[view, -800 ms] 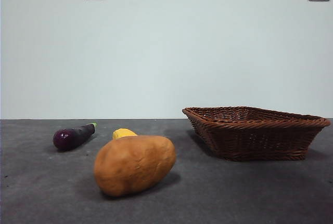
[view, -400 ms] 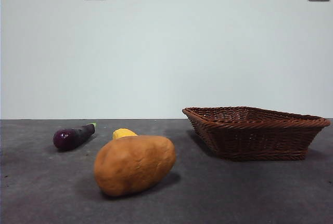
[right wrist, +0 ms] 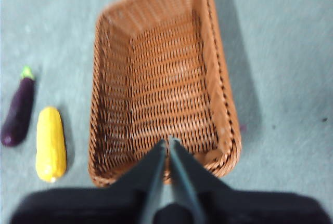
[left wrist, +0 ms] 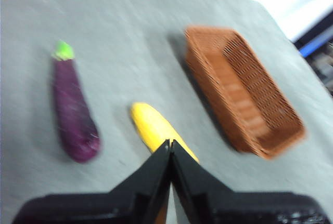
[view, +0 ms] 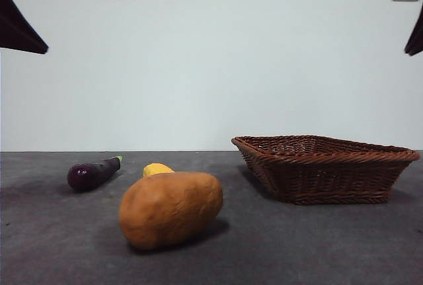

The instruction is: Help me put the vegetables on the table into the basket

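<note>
A large tan-brown potato lies on the grey table in the foreground. Behind it peeks the yellow vegetable, long and yellow in the wrist views. The purple eggplant with green stem lies to the left. The brown wicker basket stands empty on the right. My left gripper is shut, high up and well to the left of the yellow vegetable. My right gripper is shut, high above the basket's near rim. The potato is almost hidden in the left wrist view and hidden in the right.
Two dark arm tips show at the top left corner and the top right edge of the front view. A white wall with two sockets stands behind the table. Bare table lies between the potato and the basket.
Both arms have come into the front view as dark tips at the top corners. The vegetables and the basket have not moved.
</note>
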You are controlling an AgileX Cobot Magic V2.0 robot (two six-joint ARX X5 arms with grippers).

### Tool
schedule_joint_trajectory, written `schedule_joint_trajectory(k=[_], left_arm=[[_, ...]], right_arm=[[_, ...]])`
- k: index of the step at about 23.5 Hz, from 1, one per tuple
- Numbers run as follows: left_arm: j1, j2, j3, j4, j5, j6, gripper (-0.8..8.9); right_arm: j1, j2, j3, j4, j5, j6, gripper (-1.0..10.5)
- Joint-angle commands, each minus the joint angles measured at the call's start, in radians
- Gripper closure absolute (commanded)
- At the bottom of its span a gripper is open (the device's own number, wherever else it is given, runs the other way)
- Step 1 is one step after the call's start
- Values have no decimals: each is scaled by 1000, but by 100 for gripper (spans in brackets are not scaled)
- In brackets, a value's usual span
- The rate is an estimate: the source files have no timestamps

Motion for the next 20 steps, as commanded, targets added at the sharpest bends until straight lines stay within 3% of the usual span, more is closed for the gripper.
schedule_joint_trajectory(k=[1, 3, 4, 7, 17, 20], left_arm=[[-6, 56, 39, -53, 39, 0, 817], [-14, 93, 47, -75, 68, 5, 817], [-18, 109, 47, -85, 73, 8, 817], [-34, 140, 47, -147, 74, 57, 817], [-76, 153, 47, -175, 54, 64, 816], [-81, 153, 47, -178, 46, 63, 816]], right_arm=[[0, 105, 86, -68, -8, -68, 605], [0, 218, 180, -142, -8, -138, 410], [0, 277, 229, -175, -5, -163, 382], [0, 450, 366, -241, 21, -206, 379], [0, 907, 692, -295, 19, -247, 385], [0, 977, 715, -300, 15, -266, 505]])
